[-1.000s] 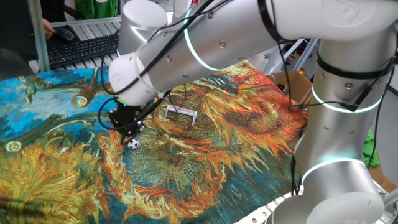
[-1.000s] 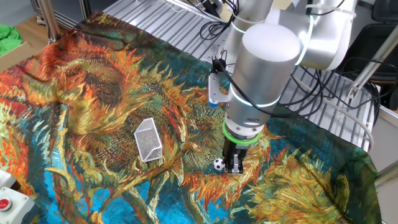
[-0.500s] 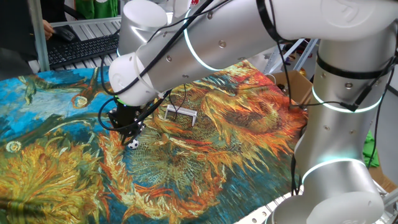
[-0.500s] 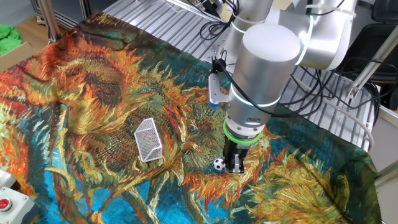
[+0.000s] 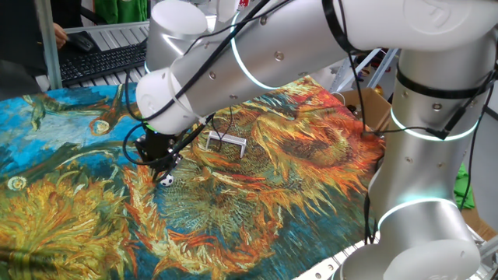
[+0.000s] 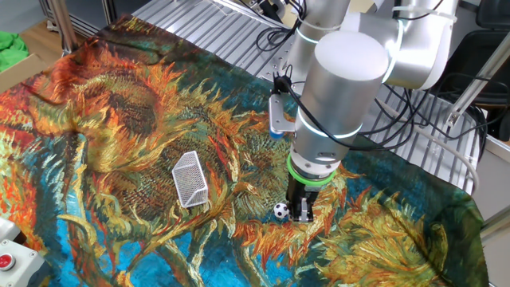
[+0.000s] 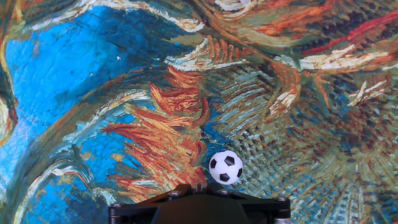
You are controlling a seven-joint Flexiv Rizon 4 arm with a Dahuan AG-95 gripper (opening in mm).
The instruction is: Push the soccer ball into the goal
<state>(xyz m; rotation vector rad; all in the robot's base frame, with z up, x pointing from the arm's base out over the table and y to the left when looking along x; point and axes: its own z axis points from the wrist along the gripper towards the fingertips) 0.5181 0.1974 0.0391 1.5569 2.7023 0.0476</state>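
Observation:
The soccer ball (image 5: 166,180) is a tiny white ball with black patches lying on the painted cloth. It also shows in the other fixed view (image 6: 280,211) and in the hand view (image 7: 226,167). My gripper (image 5: 164,162) (image 6: 300,210) stands low over the cloth right beside the ball, its black fingers together and nothing between them. In the hand view the gripper (image 7: 199,190) fills the bottom edge just under the ball. The goal (image 5: 226,142) (image 6: 190,179) is a small white frame lying on the cloth a few ball-widths away. It is out of the hand view.
A sunflower-print cloth (image 6: 119,104) covers the table and has folds near the edges. A keyboard (image 5: 101,62) sits at the back. A cardboard box (image 5: 373,105) stands off the far side. Metal slats (image 6: 215,32) and cables (image 6: 414,119) lie behind the arm.
The arm's upper link has leaned very slightly. The ball, the goal and the gripper tip stay where they were.

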